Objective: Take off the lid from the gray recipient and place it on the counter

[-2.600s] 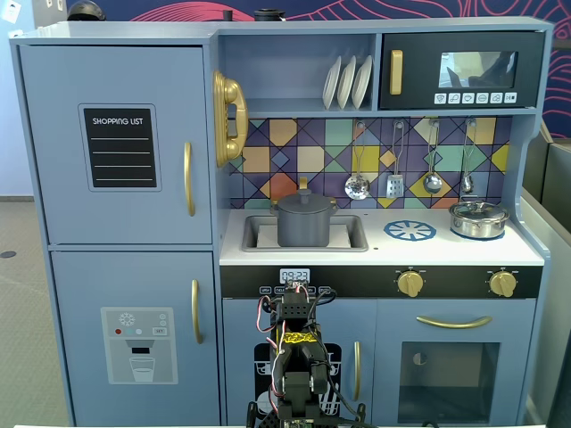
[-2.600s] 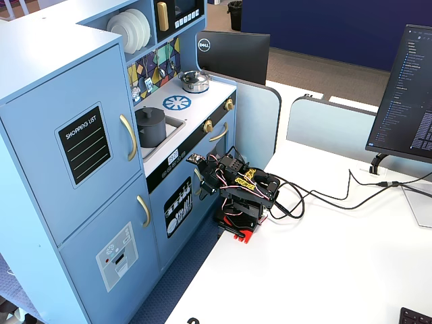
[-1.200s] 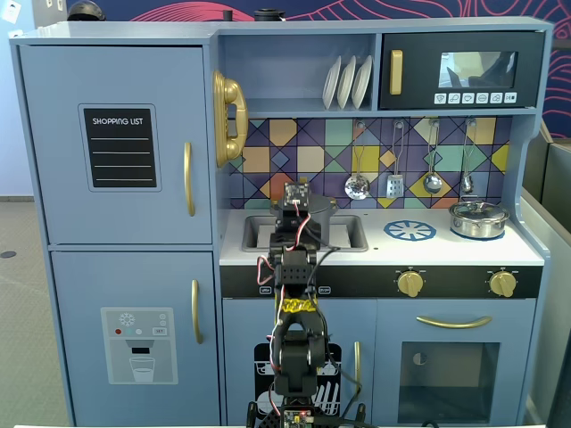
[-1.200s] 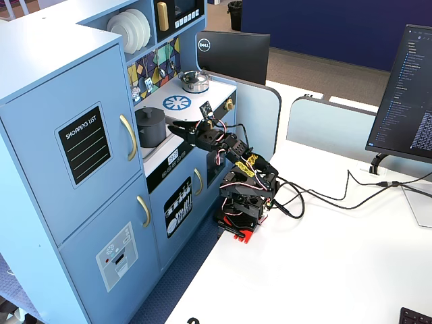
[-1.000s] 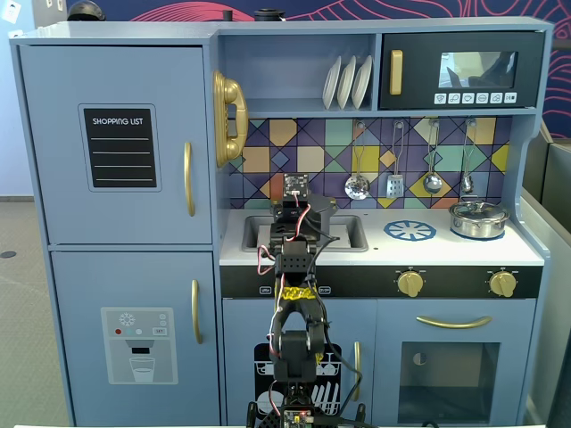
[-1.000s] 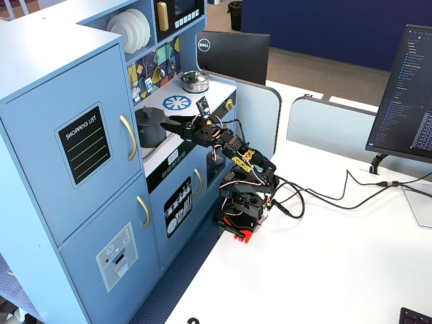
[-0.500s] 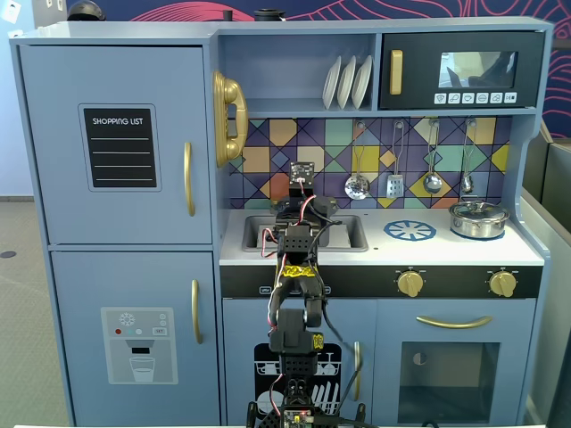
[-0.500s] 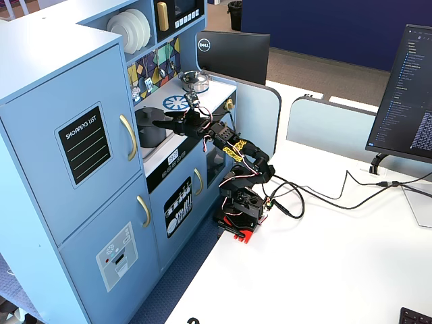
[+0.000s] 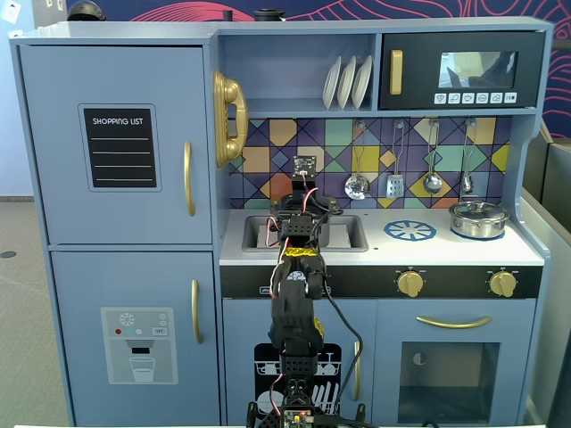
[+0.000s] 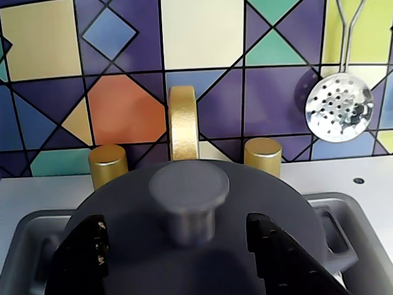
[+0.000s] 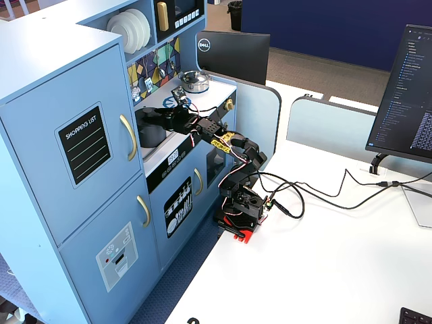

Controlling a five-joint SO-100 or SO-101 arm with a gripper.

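Two dark fingers (image 10: 83, 255) of the pincer (image 10: 178, 258) are standing spread apart at the bottom of the wrist view, one either side of the knob, not touching it. Between them the dark gray lid (image 10: 129, 203) is sitting closed on the gray pot (image 11: 150, 129), which is resting in the sink at the left end of the white bench (image 9: 428, 250). Behind it the gold faucet (image 10: 183, 123) is rising at the frame's centre. At far right in a fixed view, the shiny silver pot (image 9: 479, 218) is standing on the bench.

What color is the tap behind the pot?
Gold, seen best in the wrist view: the arched gold tap.
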